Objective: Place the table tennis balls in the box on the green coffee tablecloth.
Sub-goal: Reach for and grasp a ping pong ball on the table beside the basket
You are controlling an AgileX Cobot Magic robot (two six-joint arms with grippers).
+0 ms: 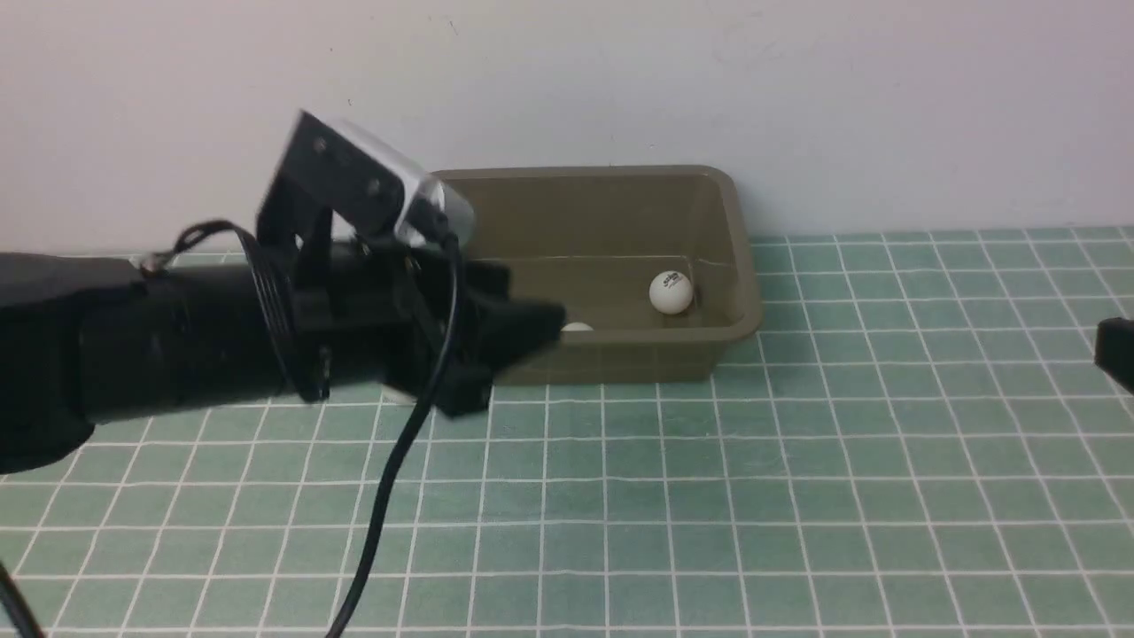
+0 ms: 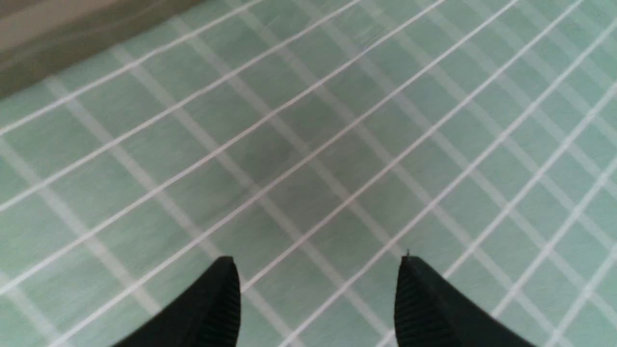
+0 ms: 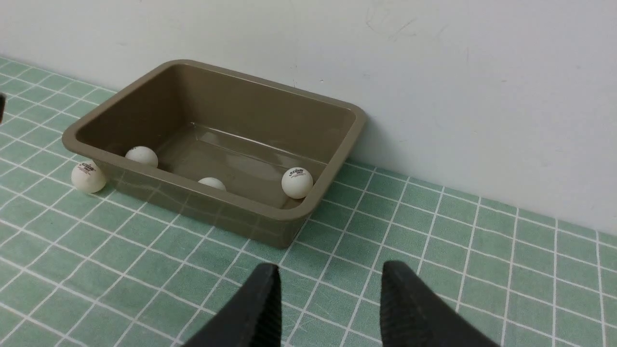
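Observation:
The olive-brown box [image 1: 620, 354] stands on the green checked tablecloth [image 1: 797, 487] against the wall. In the right wrist view the box [image 3: 217, 212] holds three white balls: one with a logo [image 3: 297, 182], one by the near wall [image 3: 212, 183] and one at the far end [image 3: 141, 155]. A fourth ball [image 3: 88, 177] lies on the cloth outside, touching the box's corner. The front view shows two balls in the box [image 1: 671, 292] [image 1: 577, 327]. My left gripper [image 1: 523, 359] is open and empty over bare cloth in front of the box [image 2: 318, 262]. My right gripper [image 3: 328, 274] is open and empty, off to the box's right.
A white wall [image 1: 797, 106] rises right behind the box. My left arm [image 1: 177, 346] stretches across the left of the front view and hides the cloth behind it. The box's side [image 2: 48, 53] shows blurred in the left wrist view. Only a bit of the right gripper [image 1: 1116, 350] shows at the edge.

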